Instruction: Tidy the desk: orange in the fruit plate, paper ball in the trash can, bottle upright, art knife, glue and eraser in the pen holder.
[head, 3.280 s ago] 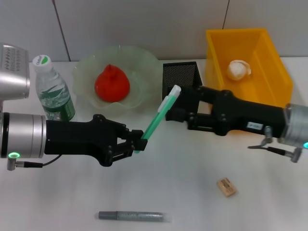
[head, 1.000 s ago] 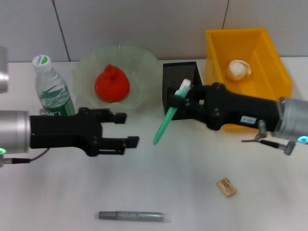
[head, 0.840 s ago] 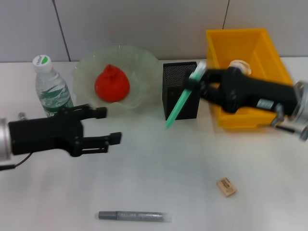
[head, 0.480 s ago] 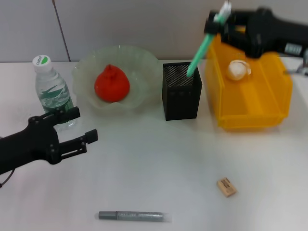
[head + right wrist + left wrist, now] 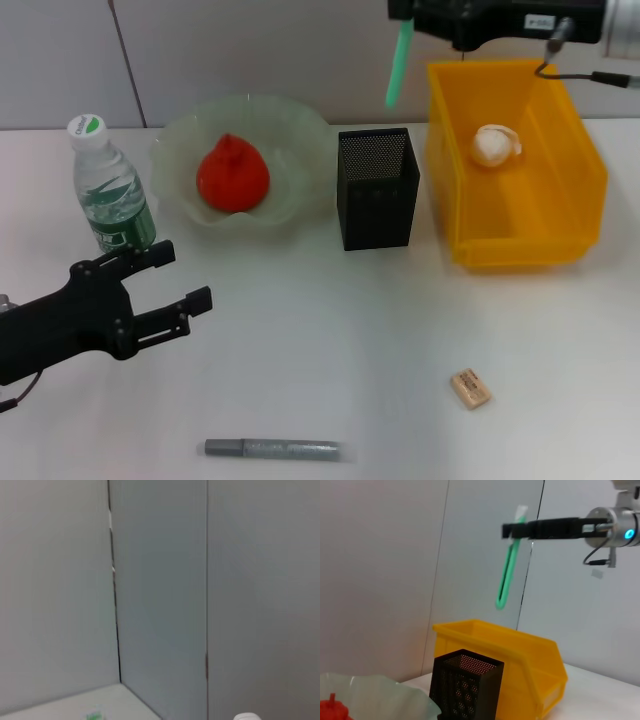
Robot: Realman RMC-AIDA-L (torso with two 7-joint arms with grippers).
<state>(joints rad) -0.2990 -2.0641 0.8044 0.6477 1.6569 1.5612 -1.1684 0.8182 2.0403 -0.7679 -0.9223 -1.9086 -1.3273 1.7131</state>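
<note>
High above the far edge of the counter [image 5: 330, 330], my right tool [image 5: 405, 12] is clamped on the white-tipped end of the knife [image 5: 398, 68], which hangs nearly plumb, its green end pointing down. It sits above and slightly behind the black mesh pen holder [image 5: 377, 188], well clear of the rim; I judge the lift and vertical hang are meant to let the knife go in end-first through the open top. The left wrist view confirms the knife [image 5: 508, 565] held by its top and dangling free above the pen holder [image 5: 465, 687].

My left tool [image 5: 155, 290] hovers low near the counter's left edge, fingers spread and holding nothing, just in front of the bottle [image 5: 110, 185], which stands upright.

The orange [image 5: 232, 175] lies in the fruit plate [image 5: 300, 135]. The paper ball [image 5: 495, 145] lies inside the yellow trash can [image 5: 575, 170]. Both placements look complete.

Outstanding, in my judgement: the glue stick [image 5: 275, 449] lies flat at the near edge, and the eraser [image 5: 470, 389] lies toward the near right. Next the knife needs lowering squarely over the holder; a drift could strike the rim.
</note>
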